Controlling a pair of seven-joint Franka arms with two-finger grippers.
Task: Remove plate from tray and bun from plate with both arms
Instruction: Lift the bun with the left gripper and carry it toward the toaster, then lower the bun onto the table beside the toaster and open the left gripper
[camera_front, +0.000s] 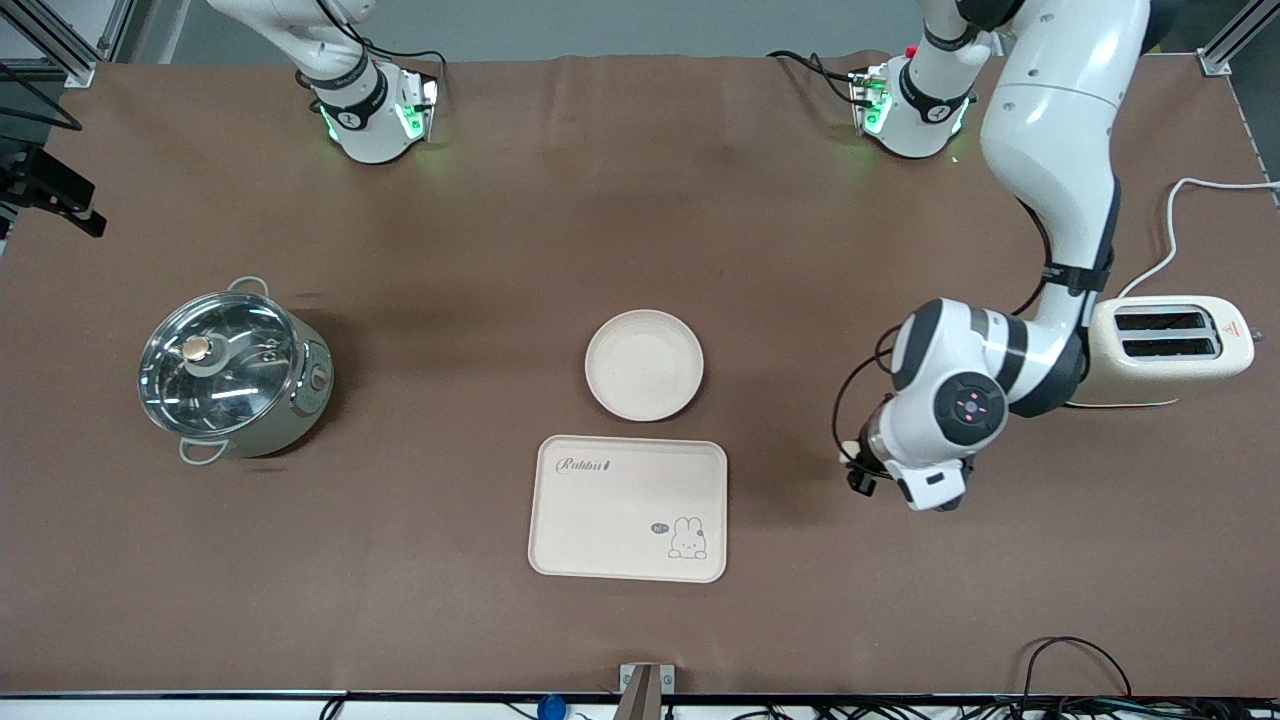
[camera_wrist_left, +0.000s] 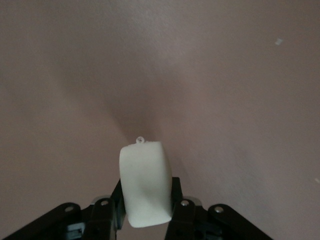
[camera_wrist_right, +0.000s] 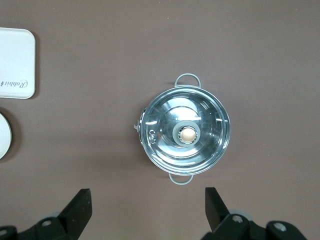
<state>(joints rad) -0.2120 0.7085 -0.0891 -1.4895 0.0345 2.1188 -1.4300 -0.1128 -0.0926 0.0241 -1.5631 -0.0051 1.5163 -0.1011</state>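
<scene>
The round cream plate (camera_front: 644, 364) sits on the brown table, just farther from the front camera than the rabbit tray (camera_front: 628, 507). Its rim also shows in the right wrist view (camera_wrist_right: 4, 135). My left gripper (camera_front: 858, 470) is over bare table between the tray and the toaster. It is shut on the pale bun (camera_wrist_left: 145, 182), which stands up between the black fingers (camera_wrist_left: 179, 197). My right gripper (camera_wrist_right: 147, 210) is open and empty, high over the table near the pot. The front view shows its fingers at the left edge.
A steel pot with a glass lid (camera_front: 228, 370) stands toward the right arm's end and also shows in the right wrist view (camera_wrist_right: 185, 130). A cream toaster (camera_front: 1170, 350) with a white cord stands toward the left arm's end. The tray's corner shows in the right wrist view (camera_wrist_right: 15, 62).
</scene>
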